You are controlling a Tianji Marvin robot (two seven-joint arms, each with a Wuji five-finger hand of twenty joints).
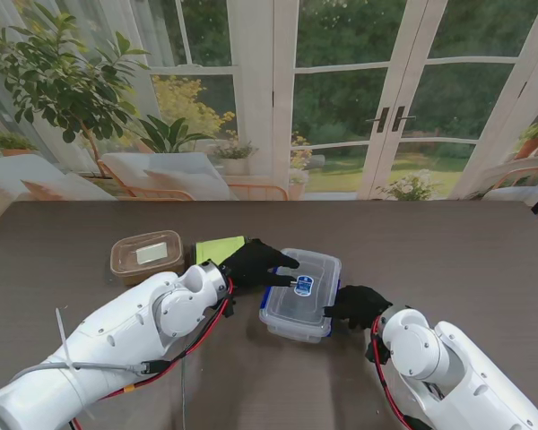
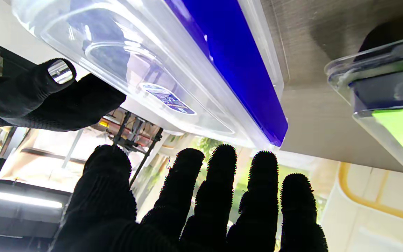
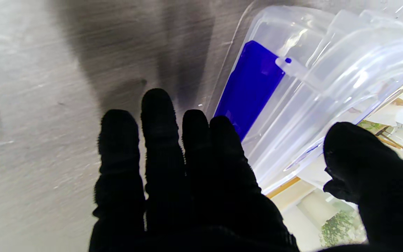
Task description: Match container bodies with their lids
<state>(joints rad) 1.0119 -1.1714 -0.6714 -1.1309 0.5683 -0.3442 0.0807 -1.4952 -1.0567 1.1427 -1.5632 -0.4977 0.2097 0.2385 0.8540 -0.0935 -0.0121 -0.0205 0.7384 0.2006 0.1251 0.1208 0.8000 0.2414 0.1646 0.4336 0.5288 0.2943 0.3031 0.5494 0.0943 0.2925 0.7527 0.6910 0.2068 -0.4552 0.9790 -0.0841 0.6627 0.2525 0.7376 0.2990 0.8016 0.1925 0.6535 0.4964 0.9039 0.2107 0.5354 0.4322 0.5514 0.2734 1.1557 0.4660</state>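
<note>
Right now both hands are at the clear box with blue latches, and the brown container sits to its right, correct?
Not quite. The stand view shows the brown container to the left of the clear box, beyond the green-lidded container. The left hand and right hand are at the box.

Your stand view looks down on the counter (image 1: 448,251) from above, both wrist views sit close, all sharing the clear box (image 1: 302,293).

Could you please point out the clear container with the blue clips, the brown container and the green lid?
clear container (image 1: 309,291), stand view, on its lid near the label.
brown container (image 1: 145,254), stand view, on its top.
green lid (image 1: 219,247), stand view, on its flat top.
</note>
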